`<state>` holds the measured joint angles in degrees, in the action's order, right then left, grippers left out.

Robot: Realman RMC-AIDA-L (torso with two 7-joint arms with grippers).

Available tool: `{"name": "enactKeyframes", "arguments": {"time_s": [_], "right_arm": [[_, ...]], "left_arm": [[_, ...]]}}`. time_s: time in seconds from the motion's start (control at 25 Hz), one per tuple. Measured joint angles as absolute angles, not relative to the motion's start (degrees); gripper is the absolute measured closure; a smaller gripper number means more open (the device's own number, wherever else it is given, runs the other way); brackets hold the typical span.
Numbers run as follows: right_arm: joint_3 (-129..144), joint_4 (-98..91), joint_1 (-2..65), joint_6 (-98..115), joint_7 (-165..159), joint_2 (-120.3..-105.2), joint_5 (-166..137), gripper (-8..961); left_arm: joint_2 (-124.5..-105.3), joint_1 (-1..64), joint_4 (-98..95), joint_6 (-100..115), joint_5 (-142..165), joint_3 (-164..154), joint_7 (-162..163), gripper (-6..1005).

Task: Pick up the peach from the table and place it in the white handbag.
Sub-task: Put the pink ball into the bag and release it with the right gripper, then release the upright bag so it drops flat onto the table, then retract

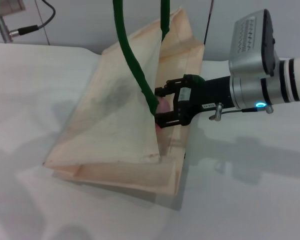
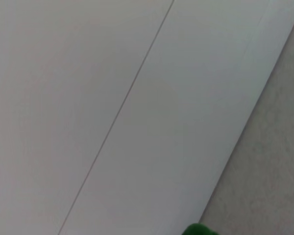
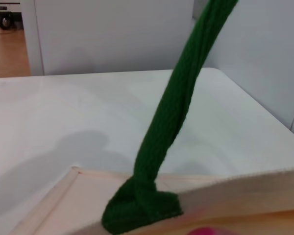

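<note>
The white handbag (image 1: pixel 115 125) stands tilted on the table, its mouth held open. Its dark green handles (image 1: pixel 132 55) are pulled tight upward and run out of the top of the head view. My right gripper (image 1: pixel 163 106) reaches in from the right at the bag's open mouth and is letting go of the pink peach (image 1: pixel 163 104), just behind a handle's base. In the right wrist view the handle (image 3: pixel 171 127) rises from the bag's rim (image 3: pixel 245 188), and a sliver of the peach (image 3: pixel 206 231) shows at the edge. My left gripper is out of view; its wrist view shows only a green handle tip (image 2: pixel 198 230).
The white table (image 1: pixel 250 200) spreads around the bag, with its far edge near a pale wall. Part of my left arm, with a cable (image 1: pixel 10 22), shows at the far left corner. My right arm (image 1: pixel 260 75) stretches over the table's right side.
</note>
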<state>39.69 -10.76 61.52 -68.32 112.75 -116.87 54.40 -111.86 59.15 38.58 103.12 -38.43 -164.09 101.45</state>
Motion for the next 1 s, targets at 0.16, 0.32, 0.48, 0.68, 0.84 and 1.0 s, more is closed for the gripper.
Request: {"name": "enactKeyframes", "arguments": {"time_s": [0.16,0.32,0.48,0.68,0.84,1.0], "right_arm": [[39.55,-10.98,61.20,-69.84,112.50,-116.64,54.62,254],[39.47,-11.71,60.64,-70.47,111.46,-116.43,54.98,124],[39.42,-14.29,59.17,-71.72,109.75,-116.32,55.04,59],[39.36,-19.51,55.90,-71.06,106.14,-116.27,56.69,59],[39.41,-23.84,52.32,-69.03,103.92,-116.27,58.82,59],[39.41,-27.25,49.37,-66.20,101.30,-116.28,59.43,59]], "left_arm": [[-111.88,58.93,38.59,102.99,-38.43,-164.09,101.36,790],[-111.87,58.49,38.58,102.87,-38.42,-164.10,101.34,775],[-111.76,58.21,38.58,102.75,-38.43,-164.09,101.34,761],[-111.57,57.71,38.58,102.50,-39.44,-164.03,101.59,744],[-111.61,56.83,38.58,101.41,-40.40,-164.00,101.64,730],[-111.77,56.24,38.58,99.95,-40.27,-164.00,101.52,716]]}}
